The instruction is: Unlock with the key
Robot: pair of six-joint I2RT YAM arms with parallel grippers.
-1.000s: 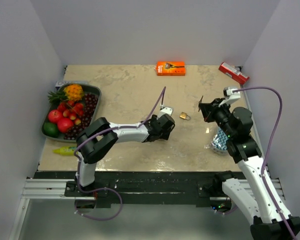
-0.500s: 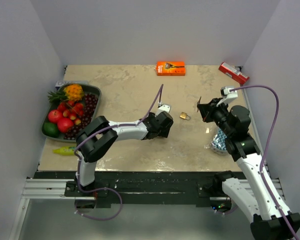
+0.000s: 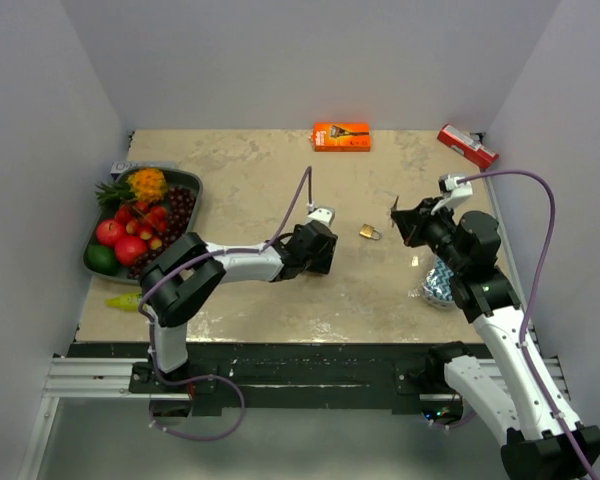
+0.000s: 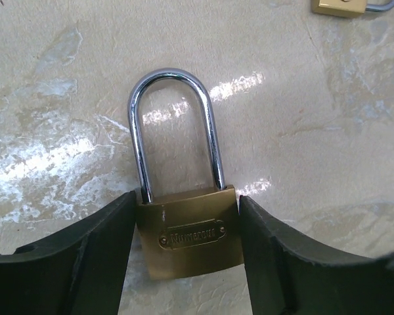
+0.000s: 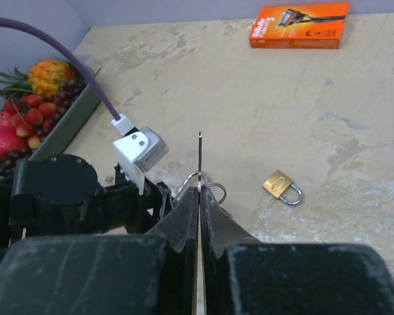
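Top external view looked down from above and behind the arm bases over the whole table (image 3: 250,170). Left wrist view faced almost straight down, very near the surface, filled by the large padlock (image 4: 190,239) between the left fingers (image 4: 59,262), with the small padlock (image 4: 341,6) clipped at its top edge. Right wrist view looked obliquely toward the far left past the right fingers (image 5: 85,275) and key (image 5: 199,157), from farther off, sharing the small padlock, razor box (image 5: 299,25) and fruit tray (image 5: 72,118) with the overhead view.

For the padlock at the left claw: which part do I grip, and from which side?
Take the padlock by its brass body, across the two straight side faces, coming down from above. It lies flat on the table, so those sides stand exposed; the shackle is round and slippery. The left claw flanks the body that way.
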